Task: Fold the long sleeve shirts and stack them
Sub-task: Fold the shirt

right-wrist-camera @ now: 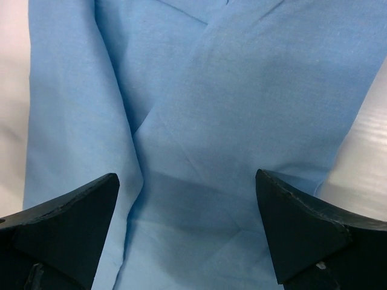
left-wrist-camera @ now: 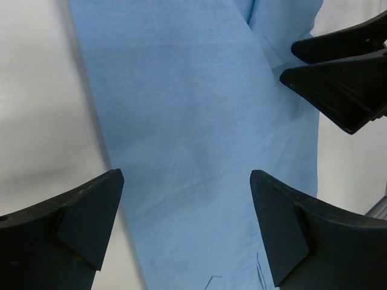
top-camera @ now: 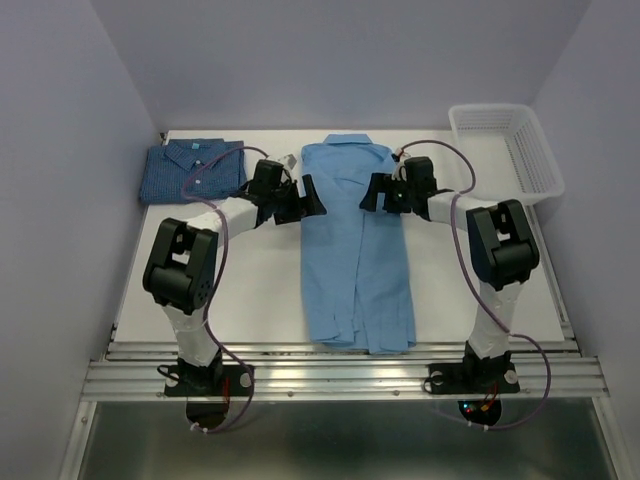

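While the sky-blue shirt [top-camera: 355, 250] lies on the table [top-camera: 250, 290], the basket [top-camera: 462, 128] stands apart.

Top view: even, diffuse light from overhead with a mild lavender cast. Shadows on the tabletop [top-camera: 260, 290] are soft and faint. Slight glare on the near metal rail [top-camera: 340, 372].

Wrist views: the light-blue shirt [right-wrist-camera: 242, 90] is fairly sharp. Tabletop margins are washed out and blurred. The left claw [left-wrist-camera: 186, 181] and right claw [right-wrist-camera: 187, 181] read near-black with little detail.

Lab test booth (plain walls [top-camera: 350, 60], railed white table [top-camera: 260, 290]).
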Available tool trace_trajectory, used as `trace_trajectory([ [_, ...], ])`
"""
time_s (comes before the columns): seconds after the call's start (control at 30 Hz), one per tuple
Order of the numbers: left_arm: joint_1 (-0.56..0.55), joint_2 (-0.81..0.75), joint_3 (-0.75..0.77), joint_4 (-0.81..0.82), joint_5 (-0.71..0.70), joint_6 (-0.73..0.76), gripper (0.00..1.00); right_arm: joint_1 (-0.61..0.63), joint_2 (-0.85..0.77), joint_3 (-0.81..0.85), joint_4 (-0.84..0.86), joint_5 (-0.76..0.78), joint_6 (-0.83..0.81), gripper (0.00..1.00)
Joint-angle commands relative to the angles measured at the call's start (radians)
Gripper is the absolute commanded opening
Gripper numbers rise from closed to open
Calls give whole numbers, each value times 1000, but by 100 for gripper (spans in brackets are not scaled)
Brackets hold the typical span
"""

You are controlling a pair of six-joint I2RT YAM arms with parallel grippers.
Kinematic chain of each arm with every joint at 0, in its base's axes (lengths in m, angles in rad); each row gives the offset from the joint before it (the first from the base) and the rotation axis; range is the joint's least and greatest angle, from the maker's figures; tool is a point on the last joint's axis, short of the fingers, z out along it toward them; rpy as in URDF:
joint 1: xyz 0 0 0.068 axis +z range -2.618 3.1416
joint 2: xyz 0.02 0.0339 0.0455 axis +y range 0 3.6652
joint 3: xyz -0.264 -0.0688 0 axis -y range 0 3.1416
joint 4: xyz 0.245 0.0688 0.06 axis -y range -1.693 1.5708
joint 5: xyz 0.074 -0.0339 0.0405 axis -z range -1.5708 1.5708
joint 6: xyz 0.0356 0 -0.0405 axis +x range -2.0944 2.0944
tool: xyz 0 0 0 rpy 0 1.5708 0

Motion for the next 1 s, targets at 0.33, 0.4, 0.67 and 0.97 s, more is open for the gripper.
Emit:
trace_trajectory([
  [0.33, -135, -494, -510, -76, -80, -212, 99, 4, -484, -340, -187, 196, 137, 100],
  [0.4, -160, -580, -594, -122, -62, -277, 99, 4, -583, -412, -325, 183, 150, 100],
  [0.67, -264, -734, -723, -171, 53, -407, 99, 4, -868, -637, -720, -16, 174, 100],
  [0.97, -405, -628, -809, -1, 156, -544, 89, 4, -889, -689, -846, -187, 217, 100],
])
